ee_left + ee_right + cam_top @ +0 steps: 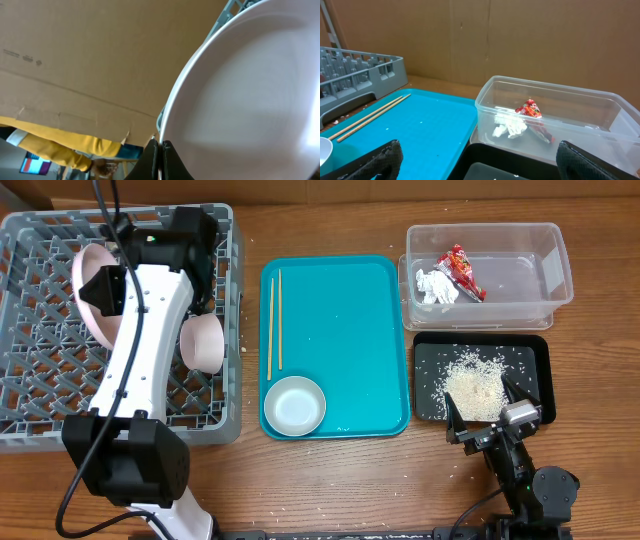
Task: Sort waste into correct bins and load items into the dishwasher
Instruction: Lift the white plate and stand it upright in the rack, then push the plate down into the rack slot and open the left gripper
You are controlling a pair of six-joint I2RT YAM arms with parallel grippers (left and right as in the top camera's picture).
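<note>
Your left gripper [159, 147] is clenched on the rim of the plate [240, 90], which stands on edge over the upper left of the rack [30, 380]. The arm's white link crosses the rack's right half from the bottom of the frame. Just right of that link a small dish [203, 343] stands upright by the rack's right wall, close to the arm. In the left wrist view the plate fills the right side, with cardboard [75, 60] to its left.

The teal tray [350, 310] sits mid-frame, parted from the rack by a strip of table [250, 480]. The chopsticks [275, 320] lie side by side along its left edge, and the bowl [294, 405] sits in its lower left corner; the tray's right part is bare.

At upper right the tub [555, 250] holds the wrapper [462, 272] and tissue [435, 287], touching each other. Just below it the black tray [530, 360] carries the rice [475, 385] — a few grains lie on the table. Your right gripper [487, 412] hangs spread wide at the black tray's lower edge, holding nothing.
</note>
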